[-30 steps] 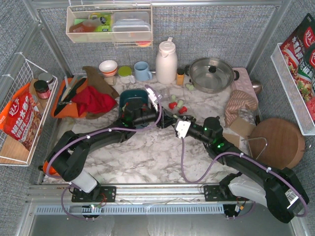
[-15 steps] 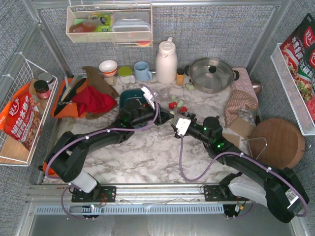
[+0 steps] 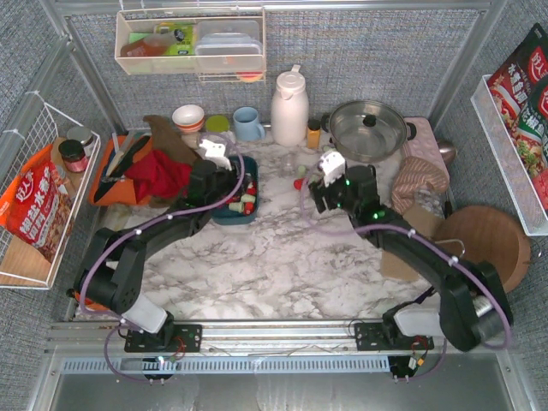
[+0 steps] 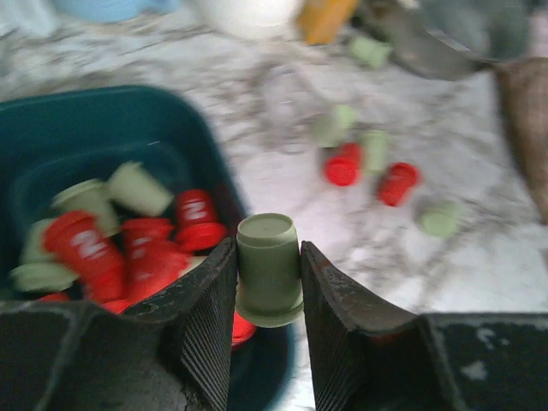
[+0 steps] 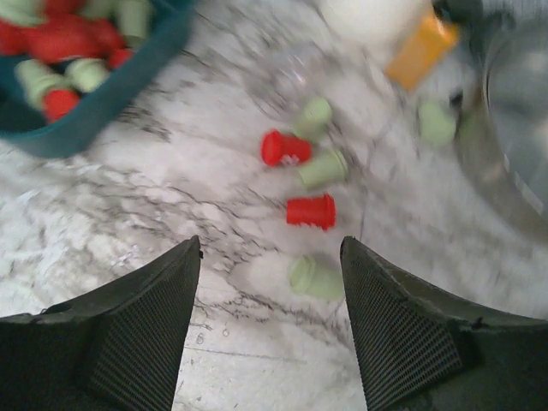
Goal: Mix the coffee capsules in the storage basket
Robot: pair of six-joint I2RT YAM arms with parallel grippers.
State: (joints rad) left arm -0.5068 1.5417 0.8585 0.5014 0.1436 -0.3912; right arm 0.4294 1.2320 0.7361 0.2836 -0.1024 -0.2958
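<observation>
The teal storage basket (image 3: 228, 215) sits left of centre and holds several red and mint green coffee capsules (image 4: 86, 244). My left gripper (image 3: 233, 190) hangs over the basket's right part (image 4: 128, 111). It is shut on one green capsule (image 4: 269, 270), held upright. Several loose capsules (image 3: 300, 181) lie on the marble right of the basket. My right gripper (image 5: 270, 246) is open and empty well above them. A lying green capsule (image 5: 315, 278) is on the marble below its fingers, and a red one (image 5: 310, 211) lies just beyond.
A white jug (image 3: 289, 107), a small orange bottle (image 3: 314, 134) and a steel pot (image 3: 368, 128) stand close behind the loose capsules. A blue mug (image 3: 248, 124) and an orange tray with a red cloth (image 3: 158, 175) are at the back left. A striped cloth (image 3: 418, 180) lies to the right.
My left gripper has swung left from the loose capsules to over the basket, carrying a green capsule. My right gripper has moved toward the back, over the loose capsules.
</observation>
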